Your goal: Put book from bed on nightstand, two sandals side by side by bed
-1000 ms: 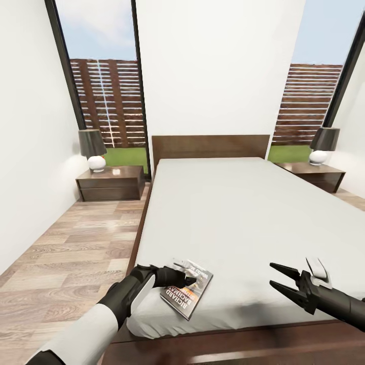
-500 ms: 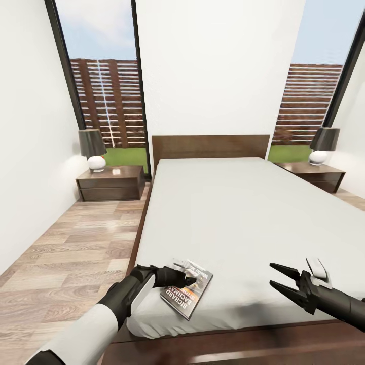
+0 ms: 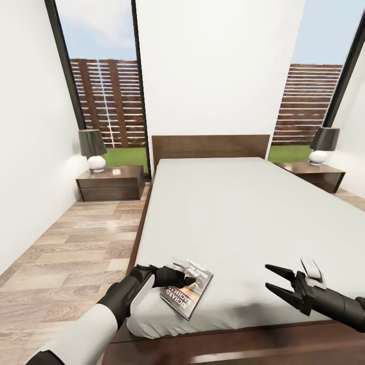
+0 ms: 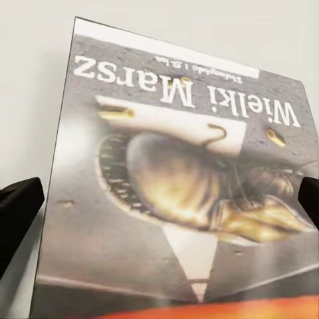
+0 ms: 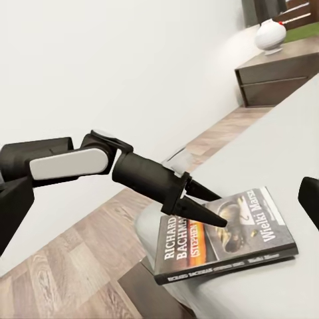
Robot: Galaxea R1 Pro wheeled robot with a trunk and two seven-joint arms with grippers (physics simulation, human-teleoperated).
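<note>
- The left gripper point(image 3: 188, 279) hangs low over the near left corner of the bed point(image 3: 228, 213), its two black fingers spread apart above the cover of the book point(image 3: 187, 294), not closed on it.
- From the right wrist view, the left gripper point(image 5: 209, 209) points down at the paperback point(image 5: 229, 236), with its fingertips point(image 5: 222, 219) at or just above the cover; whether they touch it I cannot tell.
- The book lies flat on the pale grey mattress, directly beneath the left gripper, near the bed's foot edge and left side.
- In the left wrist view the cover point(image 4: 179, 193) sits between the two dark fingertips point(image 4: 16, 212), showing white title lettering, a gold insect picture and an orange band.
- The right gripper point(image 3: 276, 282) hovers over the mattress, well to the right of the book, its jaws parted and holding nothing.
- Far beyond the left gripper, a nightstand point(image 3: 110, 183) stands on the wood floor point(image 3: 66, 253) beside the headboard, carrying a dark-shaded lamp point(image 3: 92, 149).
- Far beyond the right gripper, a second nightstand point(image 3: 317, 176) stands at the bed's other side with its own lamp point(image 3: 322, 145).
</note>
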